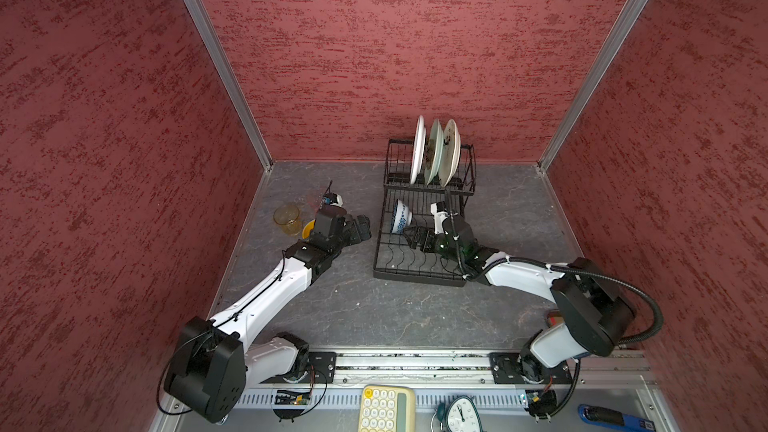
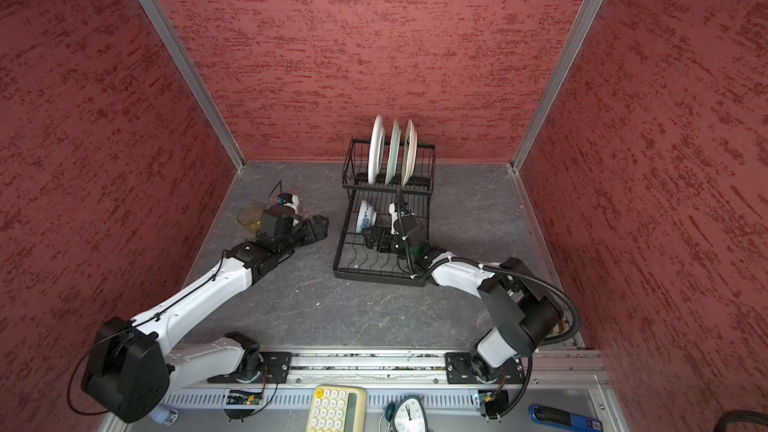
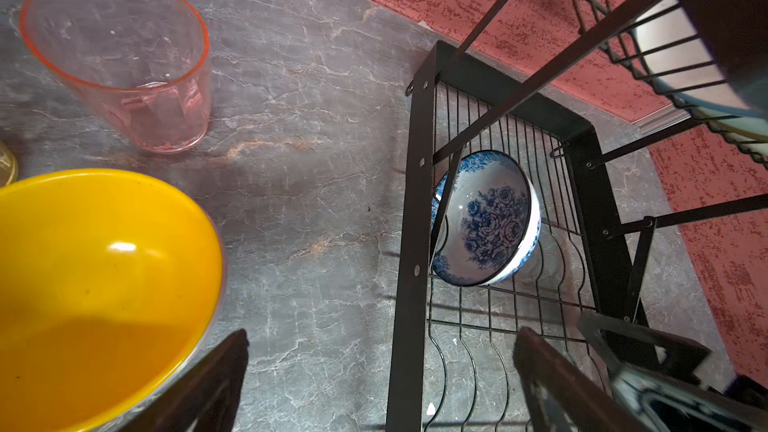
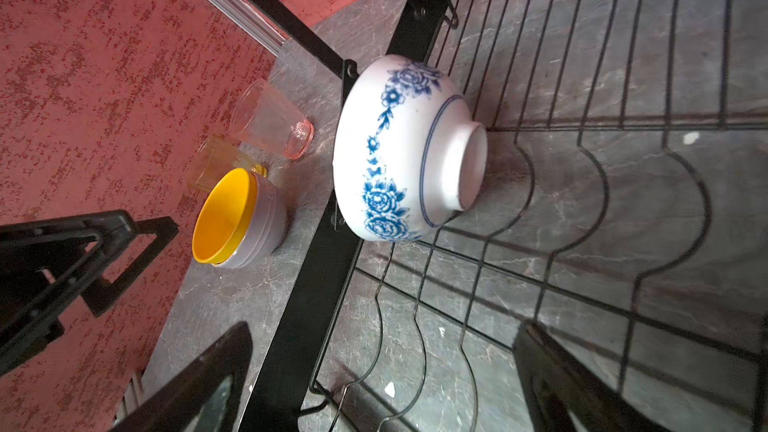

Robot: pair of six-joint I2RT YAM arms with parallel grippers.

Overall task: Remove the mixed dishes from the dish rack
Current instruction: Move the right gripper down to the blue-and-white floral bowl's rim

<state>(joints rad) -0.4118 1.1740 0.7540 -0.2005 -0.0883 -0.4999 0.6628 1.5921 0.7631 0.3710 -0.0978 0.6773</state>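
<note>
The blue-white bowl (image 1: 401, 216) stands on edge in the flat tray of the dish rack (image 1: 415, 279), against its left rail. It is just beyond the right end effector (image 1: 417, 238), whose jaws are spread wide and empty. The left end effector (image 1: 364, 228), likewise released, hovers over the table (image 1: 374, 313) just left of the rack. Farther left sit the yellow bowl (image 3: 104, 284), nested in the lavender bowl (image 4: 270, 222), the amber tumbler (image 1: 286, 218) and the pink tumbler (image 3: 124, 64). Three plates (image 1: 435, 151) stand upright in the far basket.
</note>
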